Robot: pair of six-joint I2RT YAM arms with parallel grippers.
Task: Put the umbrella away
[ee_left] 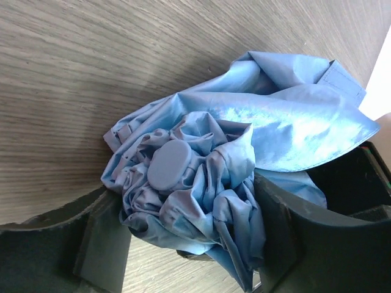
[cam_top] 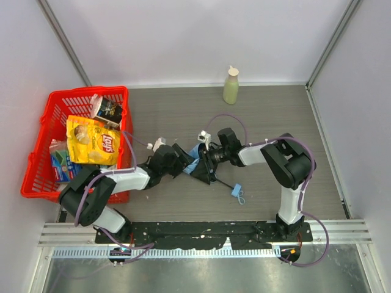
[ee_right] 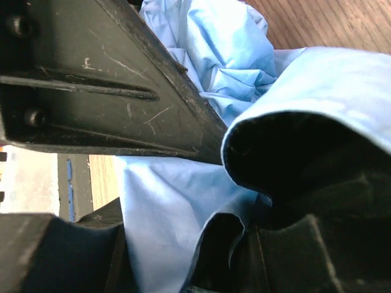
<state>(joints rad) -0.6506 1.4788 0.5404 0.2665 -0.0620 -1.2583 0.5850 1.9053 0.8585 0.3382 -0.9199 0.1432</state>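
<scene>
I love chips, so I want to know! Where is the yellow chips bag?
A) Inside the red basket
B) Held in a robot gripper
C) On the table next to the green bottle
A: the yellow chips bag lies on top of other packets inside the red basket, at the left side of the table.

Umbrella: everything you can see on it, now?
The umbrella is collapsed, its sky-blue, slightly shiny fabric crumpled into a loose bundle around a round blue-grey cap. A thin black shaft runs out to a small light-blue handle with a strap. It lies on the wood-grain table; the left end effector straddles the bundle, the right end effector pinches fabric.
</scene>
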